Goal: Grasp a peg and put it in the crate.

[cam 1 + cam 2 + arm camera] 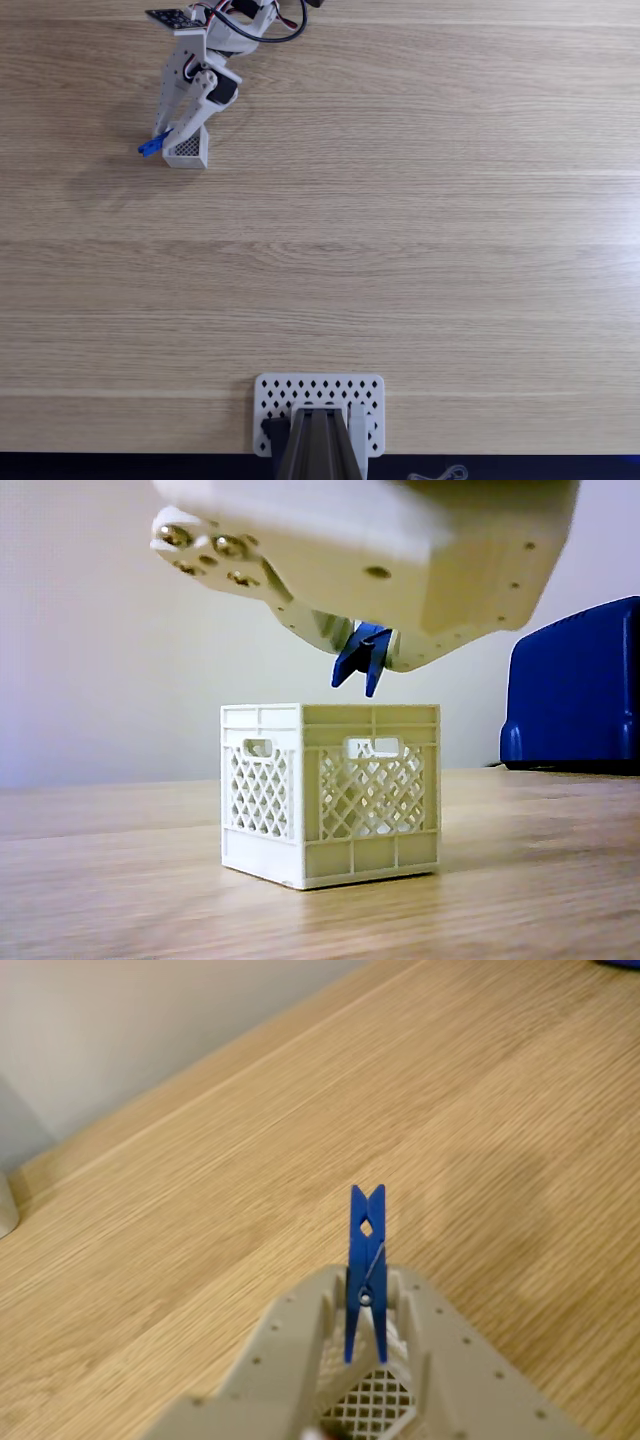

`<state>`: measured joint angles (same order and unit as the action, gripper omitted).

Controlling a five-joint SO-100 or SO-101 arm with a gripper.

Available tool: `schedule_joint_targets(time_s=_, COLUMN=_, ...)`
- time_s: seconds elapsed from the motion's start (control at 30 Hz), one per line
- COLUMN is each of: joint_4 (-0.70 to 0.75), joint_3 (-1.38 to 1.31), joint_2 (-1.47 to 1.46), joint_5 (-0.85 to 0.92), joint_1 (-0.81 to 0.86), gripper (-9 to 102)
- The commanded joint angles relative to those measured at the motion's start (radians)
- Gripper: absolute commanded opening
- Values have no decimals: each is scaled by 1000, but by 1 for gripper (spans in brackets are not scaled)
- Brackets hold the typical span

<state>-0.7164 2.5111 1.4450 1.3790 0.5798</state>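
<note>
The gripper [366, 1310] is clamped on the blue peg [365, 1260]. The peg [361, 660] hangs above the white crate [330, 790], not touching it. The crate stands on the wooden table [400, 250].

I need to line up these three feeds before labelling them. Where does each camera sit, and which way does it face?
Fixed view: above the table, looking straight down; the arm reaches to the crate, the gripper holding the peg.
Other view: at table height, looking sideways at the crate; the gripper's underside hangs over it with the peg.
Wrist view: on the gripper, looking along its fingers past the peg.
All three share peg and gripper.
</note>
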Motion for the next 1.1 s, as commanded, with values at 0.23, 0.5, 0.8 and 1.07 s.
schedule_joint_targets(time_s=0.23, joint_4=-21, joint_3=-52, joint_2=21, joint_5=3, joint_1=2, gripper=15)
schedule_joint_targets(time_s=0.5, joint_4=-20, joint_3=-6, joint_2=71, joint_5=-11, joint_1=-14, gripper=0)
schedule_joint_targets(time_s=0.8, joint_4=-15, joint_3=331, joint_2=502, joint_5=-92, joint_1=-238, gripper=-1)
schedule_joint_targets(time_s=1.07, joint_4=259, joint_3=541, joint_2=1042, joint_5=-549, joint_1=-491, gripper=-1)
